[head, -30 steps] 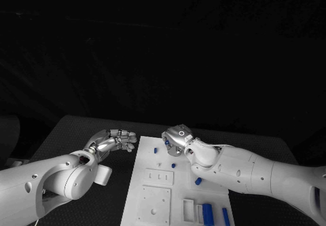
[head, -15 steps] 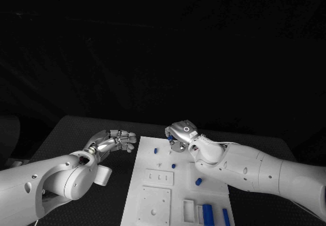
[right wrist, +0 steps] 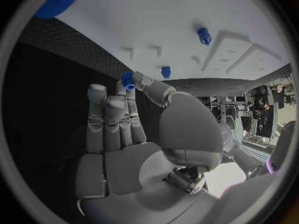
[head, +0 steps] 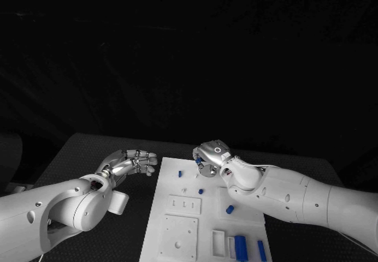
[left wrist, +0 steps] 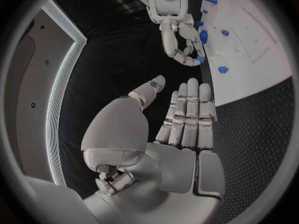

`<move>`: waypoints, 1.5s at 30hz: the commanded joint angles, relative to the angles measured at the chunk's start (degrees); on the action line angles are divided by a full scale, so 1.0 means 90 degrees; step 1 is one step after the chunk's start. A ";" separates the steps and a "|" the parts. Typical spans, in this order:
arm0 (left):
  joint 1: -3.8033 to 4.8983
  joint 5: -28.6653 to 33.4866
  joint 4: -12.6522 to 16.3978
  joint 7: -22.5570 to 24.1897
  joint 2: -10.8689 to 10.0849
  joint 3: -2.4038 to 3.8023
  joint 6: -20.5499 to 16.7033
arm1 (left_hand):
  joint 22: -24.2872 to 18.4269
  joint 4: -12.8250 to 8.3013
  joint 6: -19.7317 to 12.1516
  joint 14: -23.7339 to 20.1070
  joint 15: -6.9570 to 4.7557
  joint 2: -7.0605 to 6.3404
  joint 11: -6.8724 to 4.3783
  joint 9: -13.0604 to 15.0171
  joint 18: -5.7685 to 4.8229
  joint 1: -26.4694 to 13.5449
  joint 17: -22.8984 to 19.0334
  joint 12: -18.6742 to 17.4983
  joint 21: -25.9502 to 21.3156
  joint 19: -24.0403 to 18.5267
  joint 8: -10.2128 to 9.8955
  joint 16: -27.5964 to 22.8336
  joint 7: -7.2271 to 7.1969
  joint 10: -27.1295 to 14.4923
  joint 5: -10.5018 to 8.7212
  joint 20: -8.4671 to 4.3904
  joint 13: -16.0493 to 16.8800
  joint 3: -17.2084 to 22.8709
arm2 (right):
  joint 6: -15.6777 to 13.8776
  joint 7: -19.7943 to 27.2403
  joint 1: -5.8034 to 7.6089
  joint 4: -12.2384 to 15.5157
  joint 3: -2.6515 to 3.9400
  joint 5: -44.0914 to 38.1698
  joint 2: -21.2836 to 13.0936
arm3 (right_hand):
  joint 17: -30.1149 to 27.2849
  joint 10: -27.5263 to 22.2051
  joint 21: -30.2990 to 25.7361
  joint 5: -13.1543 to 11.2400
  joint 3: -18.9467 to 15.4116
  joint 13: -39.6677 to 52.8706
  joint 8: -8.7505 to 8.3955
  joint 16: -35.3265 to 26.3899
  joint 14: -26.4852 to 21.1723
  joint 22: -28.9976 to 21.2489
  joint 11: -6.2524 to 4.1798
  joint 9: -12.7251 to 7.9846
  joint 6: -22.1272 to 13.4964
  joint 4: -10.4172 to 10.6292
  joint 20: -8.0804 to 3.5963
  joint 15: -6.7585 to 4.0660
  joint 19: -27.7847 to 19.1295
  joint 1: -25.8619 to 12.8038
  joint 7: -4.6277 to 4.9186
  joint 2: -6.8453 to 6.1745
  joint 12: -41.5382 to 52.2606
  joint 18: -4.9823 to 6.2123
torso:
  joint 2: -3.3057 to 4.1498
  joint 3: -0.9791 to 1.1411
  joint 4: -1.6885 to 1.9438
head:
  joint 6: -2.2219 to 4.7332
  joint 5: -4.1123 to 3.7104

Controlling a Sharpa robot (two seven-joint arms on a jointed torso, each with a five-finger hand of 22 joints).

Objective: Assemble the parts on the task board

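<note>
The board point(head: 183, 218) looks like smooth matt white plastic, the parts point(head: 241, 247) glossy blue plastic, the hands point(head: 211, 159) brushed silver metal, the table point(head: 94, 150) dark and finely textured.

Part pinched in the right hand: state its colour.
Blue part, clearest in the right wrist view.

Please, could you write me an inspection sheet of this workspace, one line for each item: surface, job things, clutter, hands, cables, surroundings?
Surface: black table, dark textured top.
Job's things: white task board in the middle; small blue parts stand on it, longer blue pieces lie in its near slots.
Clutter: nothing seen.
Hands: right hand is over the board's far end and pinches a small blue part at its fingertips; left hand is beside the board's left edge, fingers curled in, holding nothing.
Cables: a thin one along the right forearm, another by the left arm.
Surroundings: dark behind the table.
</note>
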 commanded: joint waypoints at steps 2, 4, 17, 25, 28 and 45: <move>0.0010 -0.0036 0.0003 0.0041 0.0005 0.0006 0.0078 | 0.0138 -0.0033 0.0010 0.0052 0.0014 0.0011 0.0043 0.0000 0.0131 -0.0060 0.0012 -0.0044 0.0024 -0.0054 -0.0038 -0.0037 0.0033 0.0001 -0.0038 -0.0011 -0.0007 0.0022 | 0.0208 0.0016 -0.0045 -0.0048 -0.0014 0.0043 0.0025 | -0.0011 0.0384 0.0037 0.0014 0.0044 0.0026 -0.0002 0.0031 -0.0007 0.0117 0.0072 0.0009 0.0049 -0.0008 -0.0008 -0.0038 0.0016 0.0025 0.0003 -0.0046 0.0042 0.0398 | 0.0002 -0.0008 0.0017 | -0.0010 -0.0014; 0.0010 -0.0036 -0.0001 0.0040 0.0010 0.0006 0.0085 | 0.0138 -0.0034 0.0010 0.0052 0.0014 0.0011 0.0043 0.0000 0.0131 -0.0060 0.0013 -0.0044 0.0024 -0.0054 -0.0039 -0.0038 0.0032 0.0001 -0.0038 -0.0011 -0.0007 0.0023 | 0.0224 0.0025 -0.0063 -0.0077 -0.0018 0.0054 0.0032 | -0.0011 0.0386 0.0037 0.0014 0.0046 0.0027 -0.0003 0.0031 -0.0007 0.0117 0.0072 0.0010 0.0049 -0.0005 -0.0008 -0.0038 0.0016 0.0024 0.0003 -0.0048 0.0041 0.0398 | 0.0005 -0.0010 0.0023 | -0.0013 -0.0015; 0.0010 -0.0036 -0.0004 0.0041 0.0011 0.0005 0.0087 | 0.0138 -0.0038 0.0011 0.0052 0.0015 0.0009 0.0043 0.0002 0.0131 -0.0062 0.0019 -0.0048 0.0027 -0.0056 -0.0041 -0.0043 0.0033 0.0002 -0.0039 -0.0010 -0.0006 0.0027 | 0.0349 0.0059 -0.0130 -0.0211 -0.0038 0.0074 0.0064 | -0.0013 0.0390 0.0038 0.0014 0.0056 0.0030 -0.0007 0.0034 -0.0009 0.0116 0.0072 0.0013 0.0050 0.0005 -0.0008 -0.0038 0.0012 0.0020 0.0003 -0.0055 0.0037 0.0398 | 0.0005 -0.0015 0.0015 | -0.0027 0.0001; 0.0008 -0.0059 -0.0089 0.0039 0.0084 0.0004 0.0088 | 0.0138 -0.0039 0.0011 0.0053 0.0015 0.0010 0.0043 0.0002 0.0131 -0.0065 0.0023 -0.0050 0.0028 -0.0057 -0.0042 -0.0046 0.0033 0.0002 -0.0040 -0.0009 -0.0006 0.0029 | 0.0427 0.0102 -0.0146 -0.0234 -0.0042 0.0147 0.0079 | -0.0015 0.0390 0.0038 0.0014 0.0060 0.0032 -0.0010 0.0036 -0.0010 0.0116 0.0072 0.0016 0.0049 0.0011 -0.0008 -0.0038 0.0009 0.0014 0.0004 -0.0063 0.0032 0.0398 | 0.0011 -0.0021 0.0007 | -0.0012 -0.0016; 0.0008 -0.0059 -0.0087 0.0042 0.0097 0.0004 0.0093 | 0.0138 -0.0038 0.0009 0.0053 0.0016 0.0011 0.0044 0.0002 0.0131 -0.0071 0.0026 -0.0053 0.0029 -0.0057 -0.0045 -0.0049 0.0035 0.0000 -0.0040 -0.0008 -0.0007 0.0029 | 0.0404 0.0112 -0.0146 -0.0223 -0.0042 0.0156 0.0084 | -0.0016 0.0390 0.0038 0.0014 0.0063 0.0032 -0.0011 0.0036 -0.0011 0.0116 0.0072 0.0017 0.0048 0.0013 -0.0007 -0.0038 0.0007 0.0012 0.0004 -0.0065 0.0030 0.0398 | 0.0019 -0.0022 0.0001 | -0.0009 -0.0012; 0.0008 -0.0058 -0.0058 0.0040 0.0062 0.0004 0.0083 | 0.0137 -0.0045 0.0008 0.0055 0.0016 0.0011 0.0044 0.0004 0.0132 -0.0073 0.0036 -0.0058 0.0033 -0.0060 -0.0049 -0.0057 0.0035 0.0000 -0.0040 -0.0008 -0.0007 0.0035 | 0.0447 0.0189 -0.0163 -0.0243 -0.0060 0.0215 0.0095 | -0.0020 0.0391 0.0036 0.0014 0.0077 0.0036 -0.0018 0.0037 -0.0015 0.0115 0.0073 0.0022 0.0046 0.0023 -0.0007 -0.0037 -0.0001 0.0007 0.0005 -0.0071 0.0021 0.0398 | 0.0007 -0.0022 0.0015 | -0.0075 -0.0003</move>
